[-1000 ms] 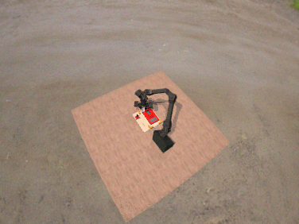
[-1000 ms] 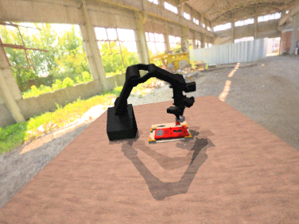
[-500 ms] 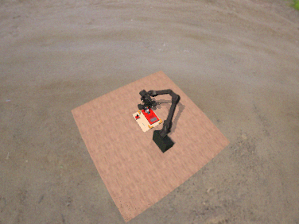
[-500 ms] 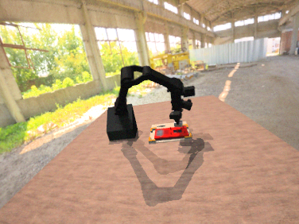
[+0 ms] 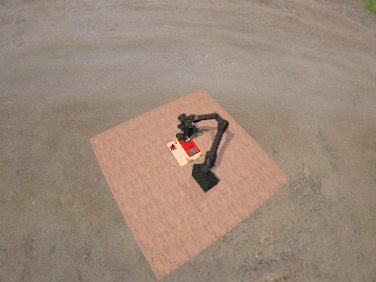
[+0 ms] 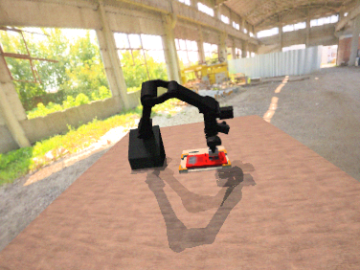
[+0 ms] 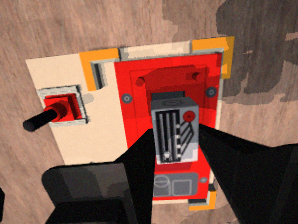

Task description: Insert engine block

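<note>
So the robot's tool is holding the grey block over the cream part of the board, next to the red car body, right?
Not quite: the wrist view shows the block over the red car body, not the cream part. The tool is indeed holding it.

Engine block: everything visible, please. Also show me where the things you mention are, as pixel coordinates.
The engine block (image 7: pixel 175 131) is a small grey box, plastic-looking, its upper face showing dark parallel slots, slanted dark bars and a red round spot. It is held between the gripper's (image 5: pixel 187 138) (image 6: pixel 213 149) (image 7: pixel 176 135) fingers, over the red car body (image 7: pixel 135 117), partly covering the dark opening. Whether it touches the body, I can't tell.
</note>
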Controlling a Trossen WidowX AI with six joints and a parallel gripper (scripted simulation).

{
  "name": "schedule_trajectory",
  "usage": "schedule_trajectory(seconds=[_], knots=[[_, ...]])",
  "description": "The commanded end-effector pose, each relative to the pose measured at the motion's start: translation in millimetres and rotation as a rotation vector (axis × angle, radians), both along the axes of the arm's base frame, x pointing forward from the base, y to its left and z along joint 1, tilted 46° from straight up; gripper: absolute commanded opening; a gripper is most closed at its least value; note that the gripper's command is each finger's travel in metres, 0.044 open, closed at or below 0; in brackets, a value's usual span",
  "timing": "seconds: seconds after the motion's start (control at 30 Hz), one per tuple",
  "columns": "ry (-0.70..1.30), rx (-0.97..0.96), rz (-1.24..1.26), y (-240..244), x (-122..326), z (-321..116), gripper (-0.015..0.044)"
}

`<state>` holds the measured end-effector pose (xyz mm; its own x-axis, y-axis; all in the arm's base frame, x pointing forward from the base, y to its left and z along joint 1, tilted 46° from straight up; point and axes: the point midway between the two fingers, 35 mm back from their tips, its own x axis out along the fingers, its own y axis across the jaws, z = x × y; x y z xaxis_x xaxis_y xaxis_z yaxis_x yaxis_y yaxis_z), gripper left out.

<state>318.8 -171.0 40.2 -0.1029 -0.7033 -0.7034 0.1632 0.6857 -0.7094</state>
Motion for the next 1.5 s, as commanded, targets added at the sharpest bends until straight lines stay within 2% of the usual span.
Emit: schedule_trajectory(seconds=[0.0,1.07,1.47], knots=[[0.017,-0.004,0.019,-0.9,-0.6,1.2,0.0159],[-0.069,-0.016,-0.067,-0.2,-0.8,0.6,0.0159],[0.053,0.001,0.054,-1.9,-0.8,0.0,0.0159]])
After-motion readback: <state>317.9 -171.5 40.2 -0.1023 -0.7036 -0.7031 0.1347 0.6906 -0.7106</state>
